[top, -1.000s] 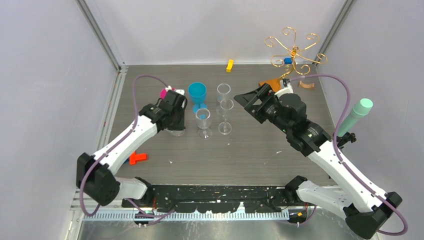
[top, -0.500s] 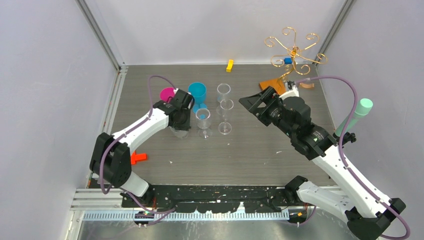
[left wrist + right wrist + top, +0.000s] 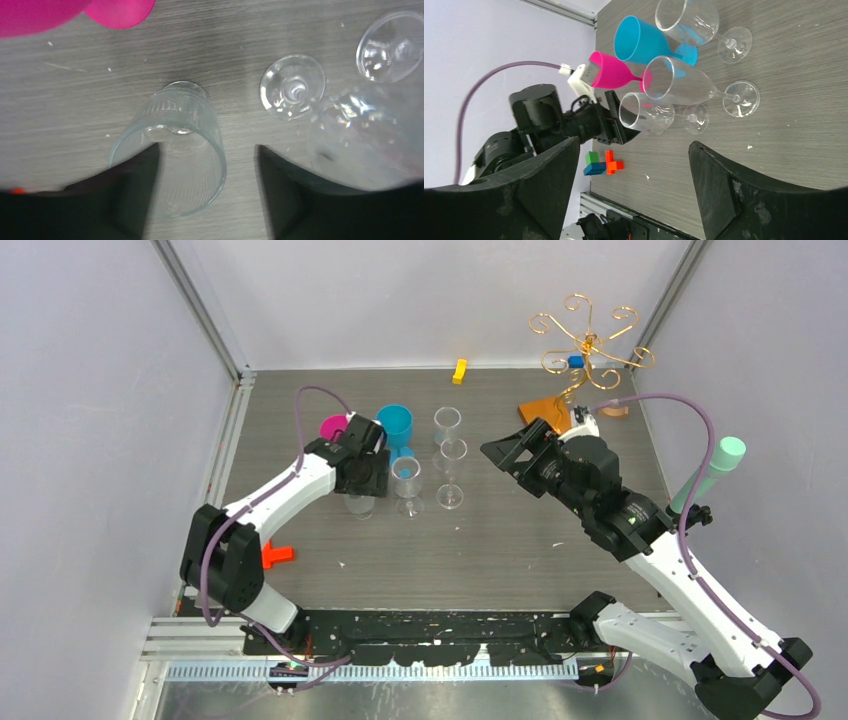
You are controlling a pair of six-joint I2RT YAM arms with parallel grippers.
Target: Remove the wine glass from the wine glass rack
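Observation:
The gold wire wine glass rack (image 3: 587,338) stands at the back right on its orange-brown base (image 3: 545,410), with no glass showing on its arms. A clear wine glass (image 3: 359,503) (image 3: 172,150) stands upright on the table between the fingers of my left gripper (image 3: 361,478) (image 3: 207,146), nearer the left finger. Those jaws are open, not closed on it. My right gripper (image 3: 508,454) (image 3: 634,142) hangs open and empty mid-table, facing the glasses and left of the rack's base.
More stemmed glasses stand beside it: clear ones (image 3: 407,480) (image 3: 452,478) (image 3: 447,424), a blue one (image 3: 394,426) and a pink one (image 3: 334,427). A yellow block (image 3: 460,370) lies at the back, a red block (image 3: 275,555) front left, a mint cylinder (image 3: 714,468) far right.
My left gripper's jaws have spread apart, letting go of the clear wine glass, which stays standing on the table. The right arm has barely moved.

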